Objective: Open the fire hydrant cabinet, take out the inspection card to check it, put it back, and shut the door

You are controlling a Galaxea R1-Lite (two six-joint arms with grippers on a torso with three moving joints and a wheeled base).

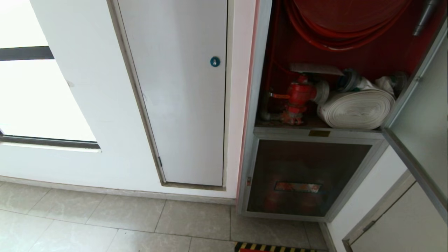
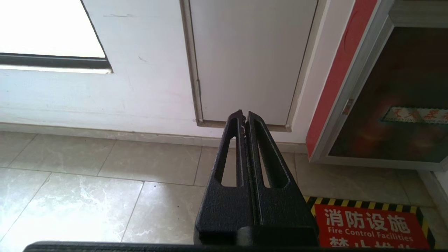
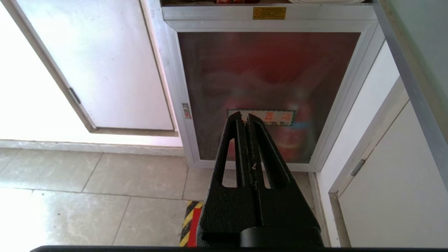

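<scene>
The fire hydrant cabinet (image 1: 257,87) stands at the right in the head view, its red upper bay exposed. The door (image 1: 421,115) is swung open to the right, its silver frame edge towards me. Inside, the whitish inspection card (image 1: 315,69) lies flat above the red valve (image 1: 297,96) and the rolled white hose (image 1: 357,108). Neither arm shows in the head view. My left gripper (image 2: 244,115) is shut and empty, low over the floor tiles facing the white wall. My right gripper (image 3: 245,117) is shut and empty, pointing at the cabinet's lower glass door (image 3: 269,94).
A white panel with a blue round lock (image 1: 215,61) is set in the wall left of the cabinet. A red floor sign with black-yellow stripes (image 2: 367,227) lies before the cabinet. Another white panel (image 3: 395,182) sits low on the right wall. A bright window (image 1: 31,98) is far left.
</scene>
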